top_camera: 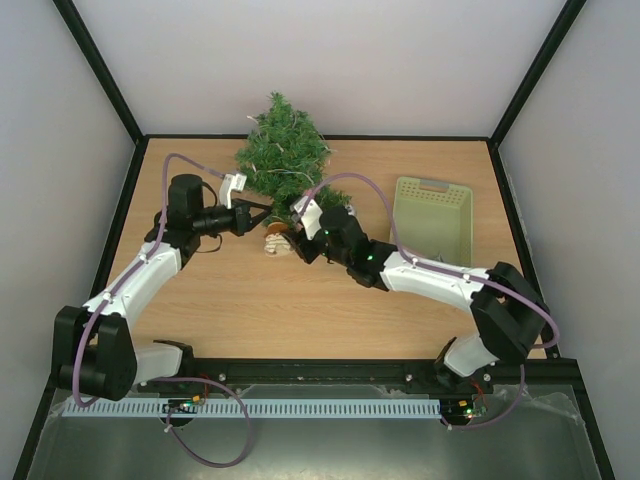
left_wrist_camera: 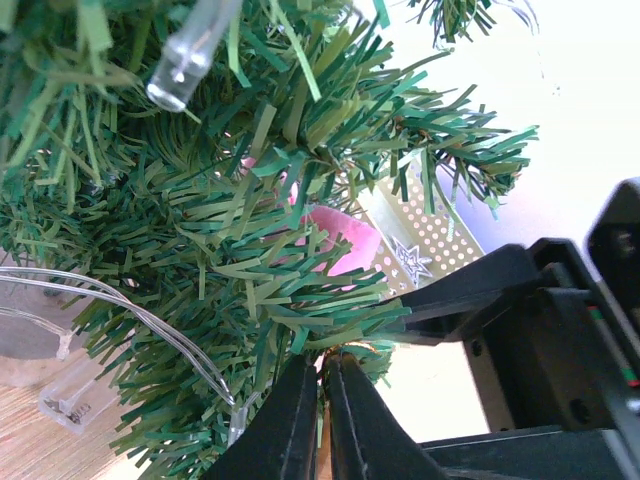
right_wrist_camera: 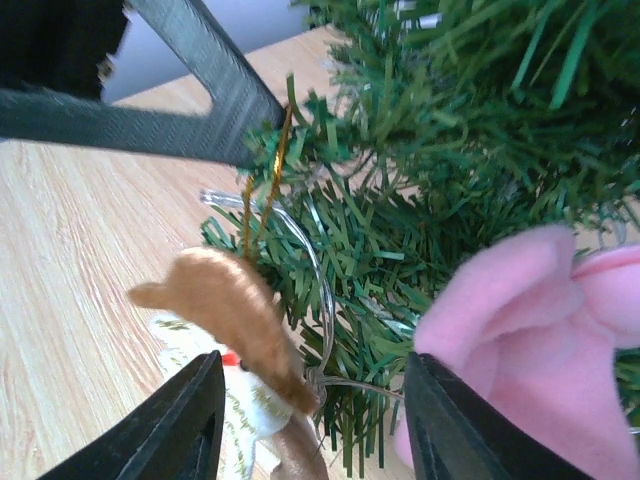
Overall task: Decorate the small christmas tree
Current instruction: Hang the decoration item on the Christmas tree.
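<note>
The tree (top_camera: 280,150) stands at the middle of the table's (top_camera: 250,300) back edge. My left gripper (left_wrist_camera: 322,365) is pinched tight, and from the right wrist view it appears to have the gold loop (right_wrist_camera: 265,170) of a brown-and-cream ornament (right_wrist_camera: 235,310) between its tips, right at a low branch on the tree's near side. My right gripper (right_wrist_camera: 315,362) is spread open. The ornament hangs between its fingers, and neither one visibly touches it.

I judge the step in hand to be hooking that loop over the branch. To do it well, I'd hold the pinch until the loop sits well back from the needle tips, where it can't slide off. Only then would I part the fingers and draw straight back along the branch. The right side could steady the branch from below (gently, since the tree looks light enough to tip). A clear light wire (right_wrist_camera: 315,270) curls just beside the loop, and I'd keep both sets of fingers out of it. A pink felt piece (right_wrist_camera: 520,350) hangs just beside the right finger.

As for room, the two grippers are near each other at the tree's foot, so I'd retreat one at a time. Bare wood lies toward the arm bases. A green basket (top_camera: 398,220) sits well apart on the right, and black frame posts (top_camera: 110,80) rise at the rear corners.
</note>
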Robot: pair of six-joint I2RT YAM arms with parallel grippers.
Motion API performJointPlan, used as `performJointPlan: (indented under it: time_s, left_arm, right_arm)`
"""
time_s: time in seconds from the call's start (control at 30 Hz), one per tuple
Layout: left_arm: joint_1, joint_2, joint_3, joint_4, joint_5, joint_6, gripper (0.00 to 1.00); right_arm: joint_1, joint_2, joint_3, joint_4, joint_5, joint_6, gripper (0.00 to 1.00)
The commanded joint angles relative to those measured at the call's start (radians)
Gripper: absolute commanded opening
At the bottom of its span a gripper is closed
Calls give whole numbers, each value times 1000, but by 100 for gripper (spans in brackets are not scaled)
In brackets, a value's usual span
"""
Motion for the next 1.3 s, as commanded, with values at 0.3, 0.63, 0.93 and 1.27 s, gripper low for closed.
performJointPlan:
  time_s: [0.3,0.63,0.93,1.27]
  left_arm:
    - [-2,-29,52,-53,-18,39,22]
    - [-2,-64,47,-97,-54,51,30]
    - [-2,-108,51,-129,-104,33,47]
    - [87,-189,47,-139,-272,-32,99]
  right_arm:
    - [-5,-151,-37,-10,-8,63,55]
    - [-6,-205,-61,22,7,117,55]
    - [-6,-218,-60,11,23,197,59]
    - [-5,-296,-87,-154,168,389,92]
